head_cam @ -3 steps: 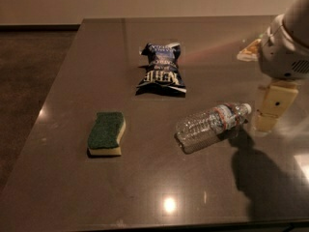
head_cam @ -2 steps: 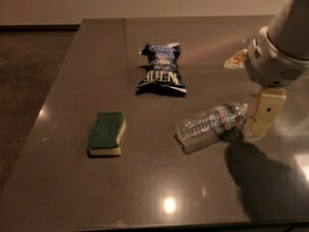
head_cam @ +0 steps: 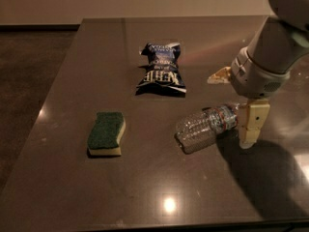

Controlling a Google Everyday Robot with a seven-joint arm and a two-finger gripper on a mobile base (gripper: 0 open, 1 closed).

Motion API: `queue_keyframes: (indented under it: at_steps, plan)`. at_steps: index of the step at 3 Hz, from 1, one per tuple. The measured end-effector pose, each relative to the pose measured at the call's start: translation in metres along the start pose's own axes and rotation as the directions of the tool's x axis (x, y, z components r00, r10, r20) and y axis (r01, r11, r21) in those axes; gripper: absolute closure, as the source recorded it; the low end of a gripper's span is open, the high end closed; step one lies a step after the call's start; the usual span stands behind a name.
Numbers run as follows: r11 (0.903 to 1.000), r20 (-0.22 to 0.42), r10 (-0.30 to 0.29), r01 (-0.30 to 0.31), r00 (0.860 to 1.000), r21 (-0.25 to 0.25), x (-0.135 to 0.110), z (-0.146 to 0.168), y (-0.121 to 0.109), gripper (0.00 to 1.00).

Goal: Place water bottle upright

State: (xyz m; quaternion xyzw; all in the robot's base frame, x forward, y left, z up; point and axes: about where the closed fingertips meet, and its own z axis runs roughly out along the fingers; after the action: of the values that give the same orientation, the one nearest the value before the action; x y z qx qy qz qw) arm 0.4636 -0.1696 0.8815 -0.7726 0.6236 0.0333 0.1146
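Note:
The water bottle (head_cam: 203, 129) lies on its side on the dark table (head_cam: 96, 187), right of centre, with its base toward the front left and its neck toward the right. Its red-and-blue label band shows near the neck; the cap is hidden behind one finger. My gripper (head_cam: 231, 110) hangs from the white arm at the right, down at the bottle's neck end. It is open: one tan finger (head_cam: 252, 124) stands just right of the neck, the other finger (head_cam: 219, 75) is behind it, farther back.
A dark blue chip bag (head_cam: 161, 70) lies behind the bottle near the table's middle. A green-topped yellow sponge (head_cam: 106, 133) lies at the front left. The table's left edge and front edge are well clear of these.
My gripper has moved left and down toward the bottle's neck end. The bottle, sponge and bag have not moved.

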Motion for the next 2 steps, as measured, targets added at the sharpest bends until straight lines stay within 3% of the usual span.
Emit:
queue_keyframes:
  at_steps: [2]
  plan:
    - [0.9947, -0.034, -0.094, 0.093, 0.995, -0.045, 0.012, 0.028, -0.005, 0.00]
